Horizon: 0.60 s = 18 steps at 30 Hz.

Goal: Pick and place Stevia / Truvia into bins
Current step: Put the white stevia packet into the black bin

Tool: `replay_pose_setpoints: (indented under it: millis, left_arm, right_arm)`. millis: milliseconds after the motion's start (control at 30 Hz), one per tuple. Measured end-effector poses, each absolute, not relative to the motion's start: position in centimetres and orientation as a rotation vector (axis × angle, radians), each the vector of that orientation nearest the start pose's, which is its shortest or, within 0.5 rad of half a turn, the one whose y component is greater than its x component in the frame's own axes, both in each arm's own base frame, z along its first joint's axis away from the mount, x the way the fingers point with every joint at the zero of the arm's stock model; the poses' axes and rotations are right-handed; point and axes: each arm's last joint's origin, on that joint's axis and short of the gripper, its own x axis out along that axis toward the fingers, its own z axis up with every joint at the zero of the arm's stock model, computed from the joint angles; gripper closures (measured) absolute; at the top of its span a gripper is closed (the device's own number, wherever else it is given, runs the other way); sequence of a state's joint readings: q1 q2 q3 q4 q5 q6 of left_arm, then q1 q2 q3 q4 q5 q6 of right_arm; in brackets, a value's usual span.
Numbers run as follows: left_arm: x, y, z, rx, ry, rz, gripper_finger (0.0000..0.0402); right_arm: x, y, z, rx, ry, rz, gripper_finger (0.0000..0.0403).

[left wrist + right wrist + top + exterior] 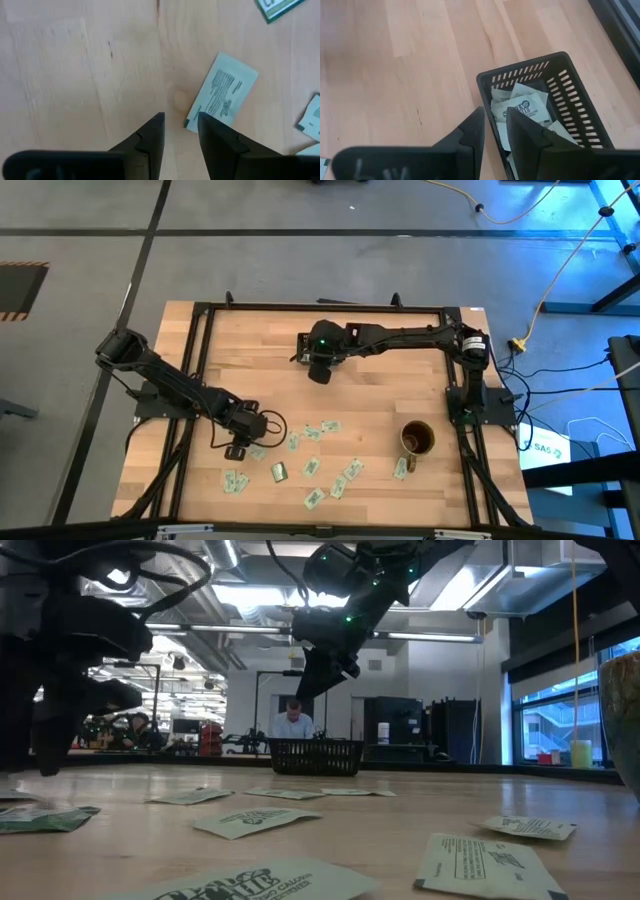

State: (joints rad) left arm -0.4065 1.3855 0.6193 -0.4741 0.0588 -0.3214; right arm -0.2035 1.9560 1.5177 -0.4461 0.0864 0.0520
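**Q:** Over the table's far middle, what did the right gripper point(494, 131) do?

**A:** It hung above the near wall of the black bin point(570, 95), fingers a narrow gap apart and holding nothing. Several packets point(521, 107) lay inside the bin, just ahead of the fingertips. From above, the gripper point(319, 370) covered most of the bin. At table height, the bin point(317, 756) stood far back with the gripper point(312, 675) hanging over it.

**Q:** And the left gripper?

**A:** It sat low at the table's left front point(237, 450). Its fingers point(150, 137) were slightly apart and empty. One packet point(221, 93) lay flat just beyond the tip of one finger, not between them. I could not tell whether that finger touched it.

**Q:** Where were the other packets?

**A:** Scattered flat across the front half of the table point(380, 395), from beside the left gripper across to a brown mug point(418, 438) on the right. One packet point(401, 468) lay just in front of the mug.
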Motion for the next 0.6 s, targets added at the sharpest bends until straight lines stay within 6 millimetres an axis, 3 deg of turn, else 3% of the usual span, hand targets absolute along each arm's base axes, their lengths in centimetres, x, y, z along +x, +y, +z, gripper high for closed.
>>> replay_pose_setpoints:
  millis: [367,600]
  left_arm:
    - [19.9,-10.0,14.0,0.111,1.262,-0.264,0.0290]
    - [20.3,-10.4,13.2,0.109,1.283,-0.267,0.0290]
  right_arm:
    - [41.8,-8.9,22.4,0.122,0.875,-0.307,0.0318]
    - [41.8,-8.9,22.4,0.123,0.875,-0.307,0.0318]
